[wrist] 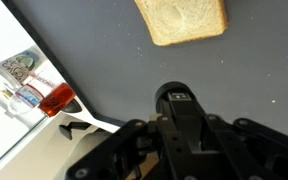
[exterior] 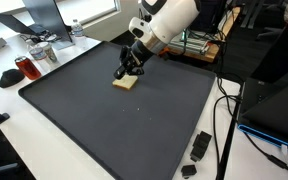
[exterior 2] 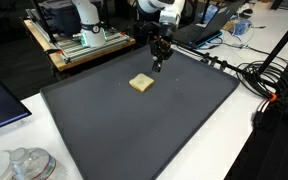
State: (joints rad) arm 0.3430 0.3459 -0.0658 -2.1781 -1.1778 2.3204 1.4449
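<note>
Wrist view places the pale tan square slice of bread (wrist: 181, 20) at the top of the frame, cut off by the upper edge. It lies flat on the dark grey rubber-like mat (wrist: 104, 60).

Position of slice: in both exterior views it rests on the mat, well inside its borders, toward the far half (exterior: 126, 84) (exterior 2: 141, 83). The mat covers most of the white bench (exterior: 24, 125).

Relation: the hand (exterior: 128, 71) (exterior 2: 159, 64) points down at the mat just beside the slice. In an exterior view a strip of bare mat shows between fingertips and bread, so they appear apart, not touching. From the hand, the slice lies a short way off along the mat. This is the direction that reads as up in the wrist view.

Axis: the slice is close to square, with no marked long axis. Its edges sit skewed to the mat's edges.

Hand state: whether the fingers stand apart or together cannot be told, as they are too small in the exterior views and not clear in the wrist view. A black object with a rounded end is held between them.

Two arms are present.

Markings: a clear container, a red one and a printed one (wrist: 19, 70) stand off the mat. Their print is too blurred to read, and no brand is legible anywhere.
</note>
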